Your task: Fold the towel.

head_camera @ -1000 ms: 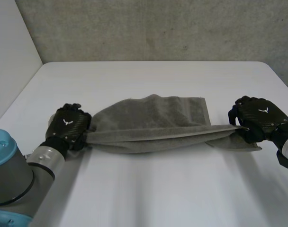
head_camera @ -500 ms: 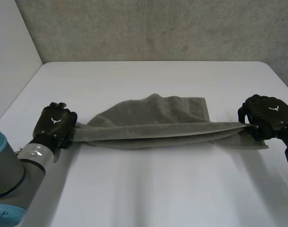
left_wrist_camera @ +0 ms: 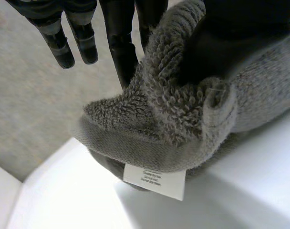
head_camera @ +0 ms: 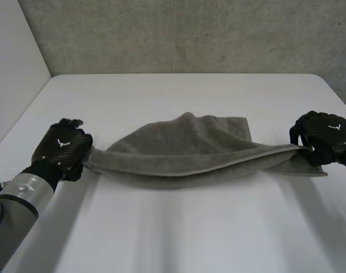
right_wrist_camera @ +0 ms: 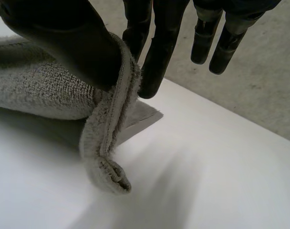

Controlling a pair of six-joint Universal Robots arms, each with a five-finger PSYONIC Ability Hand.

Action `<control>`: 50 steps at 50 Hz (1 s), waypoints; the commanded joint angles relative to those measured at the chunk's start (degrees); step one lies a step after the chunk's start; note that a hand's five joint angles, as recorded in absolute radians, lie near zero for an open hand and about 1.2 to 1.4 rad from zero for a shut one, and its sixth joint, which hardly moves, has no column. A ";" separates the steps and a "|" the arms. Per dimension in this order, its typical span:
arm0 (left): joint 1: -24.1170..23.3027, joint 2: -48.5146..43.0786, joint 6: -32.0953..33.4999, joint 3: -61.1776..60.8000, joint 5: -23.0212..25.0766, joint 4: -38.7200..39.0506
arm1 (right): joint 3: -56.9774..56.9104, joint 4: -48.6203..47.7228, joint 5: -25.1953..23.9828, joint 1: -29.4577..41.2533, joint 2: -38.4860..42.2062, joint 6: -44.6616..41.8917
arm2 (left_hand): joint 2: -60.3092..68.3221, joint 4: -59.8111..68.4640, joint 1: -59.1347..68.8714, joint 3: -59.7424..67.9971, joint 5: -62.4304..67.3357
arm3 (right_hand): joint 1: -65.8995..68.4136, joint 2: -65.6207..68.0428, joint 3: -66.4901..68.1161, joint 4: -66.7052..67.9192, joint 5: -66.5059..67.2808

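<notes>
Across the middle of the white table (head_camera: 178, 227) the grey towel (head_camera: 184, 153) now lies drawn out long from left to right. A second ago it was drawn out slightly shorter between the hands. Both arms have since pulled outward, the left further left and the right further right, but some slack remains and the towel's raised near edge sags in a curve between them. I judge this to be the stretching step, leaving the cloth spread but sagging a little between the hands.

The left hand (head_camera: 62, 149) is clamped on the towel's left end, and its wrist view shows the thumb (left_wrist_camera: 231, 43) pressing pile against the fingers. The right hand (head_camera: 324, 136) pinches the right end the same way, with a corner of the towel hanging below its thumb (right_wrist_camera: 64, 38).

Each hand is near its own side edge of the table, so little outward travel seems left. Bare tabletop lies open both near and far of the towel. A small white label (left_wrist_camera: 154, 180) hangs at the left end.
</notes>
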 commanded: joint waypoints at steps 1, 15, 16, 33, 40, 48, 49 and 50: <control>2.70 0.90 0.24 4.55 3.08 -9.43 | -4.70 11.77 -2.66 0.29 0.12 -5.95 | 6.09 -3.36 6.33 -2.93 5.32 | 4.39 3.61 -2.45 -4.37 2.93; 2.01 -12.16 4.99 29.66 3.87 -13.05 | -32.44 11.62 4.53 11.79 15.22 -10.43 | 6.09 -3.36 6.33 -2.93 5.32 | 4.39 3.61 -2.45 -4.37 2.93; 1.13 -15.58 4.82 35.79 4.13 -13.05 | -32.47 11.59 4.55 11.81 15.24 -10.43 | 6.09 -3.36 6.33 -2.93 5.32 | 4.39 3.61 -2.45 -4.37 2.93; -1.35 -10.97 -7.82 47.76 4.83 0.54 | -47.59 -3.26 12.73 14.88 14.19 6.71 | 6.09 -3.36 6.33 -2.93 5.32 | 4.39 3.61 -2.45 -4.37 2.93; 1.20 -9.65 -8.11 34.84 9.13 4.18 | -32.68 -2.73 11.06 14.62 9.98 5.74 | 6.09 -3.36 6.33 -2.93 5.32 | 4.39 3.61 -2.45 -4.37 2.93; 4.36 -5.17 -5.74 16.55 15.02 3.74 | -16.78 -2.38 6.77 7.69 5.76 4.08 | 6.09 -3.36 6.33 -2.93 5.32 | 4.39 3.61 -2.45 -4.37 2.93; 4.98 -4.20 -5.38 13.65 15.73 3.82 | -16.74 -2.38 6.75 7.68 5.75 4.07 | 6.09 -3.36 6.33 -2.93 5.32 | 4.39 3.61 -2.45 -4.37 2.93; 4.99 -4.19 -5.38 13.62 15.74 3.82 | -13.61 -2.30 4.14 6.63 4.27 3.03 | 6.09 -3.36 6.33 -2.93 5.32 | 4.39 3.61 -2.45 -4.37 2.93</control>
